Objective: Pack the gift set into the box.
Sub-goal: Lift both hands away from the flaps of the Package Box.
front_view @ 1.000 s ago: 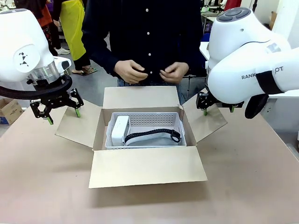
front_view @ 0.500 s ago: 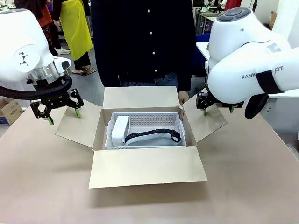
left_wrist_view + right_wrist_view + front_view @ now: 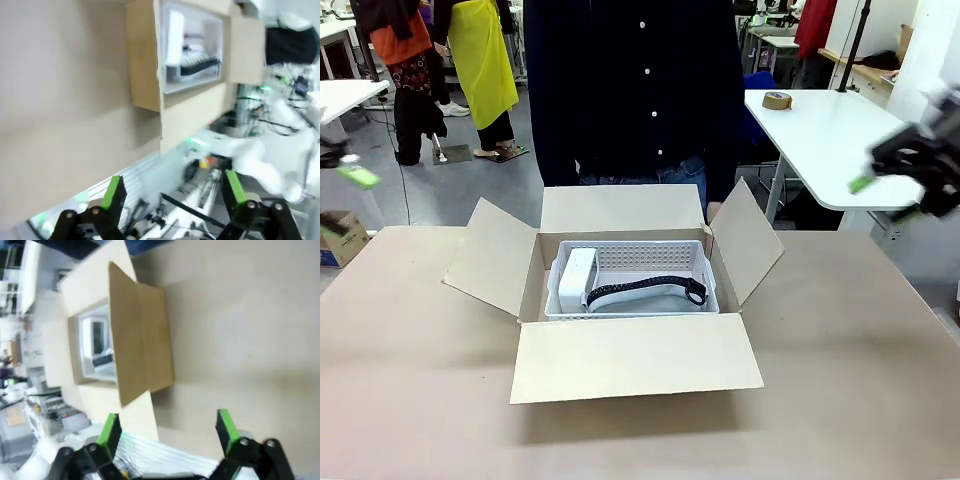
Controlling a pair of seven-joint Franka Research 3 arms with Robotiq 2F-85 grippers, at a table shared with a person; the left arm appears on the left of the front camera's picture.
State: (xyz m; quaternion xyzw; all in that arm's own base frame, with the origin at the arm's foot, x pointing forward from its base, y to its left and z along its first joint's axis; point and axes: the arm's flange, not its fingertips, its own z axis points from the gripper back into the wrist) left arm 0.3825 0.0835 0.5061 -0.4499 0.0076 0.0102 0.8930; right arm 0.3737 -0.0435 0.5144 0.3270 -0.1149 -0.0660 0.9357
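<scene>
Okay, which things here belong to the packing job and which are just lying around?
Job: gift set, lying inside the box.
Lying around: tape roll on the white table behind; small carton beyond the table's left edge.

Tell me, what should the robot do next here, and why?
Probably fold one side flap inward. The gift set lies fully inside the box, all four flaps stand open, and the left gripper and right gripper are both open, holding nothing, off to the sides.
</scene>
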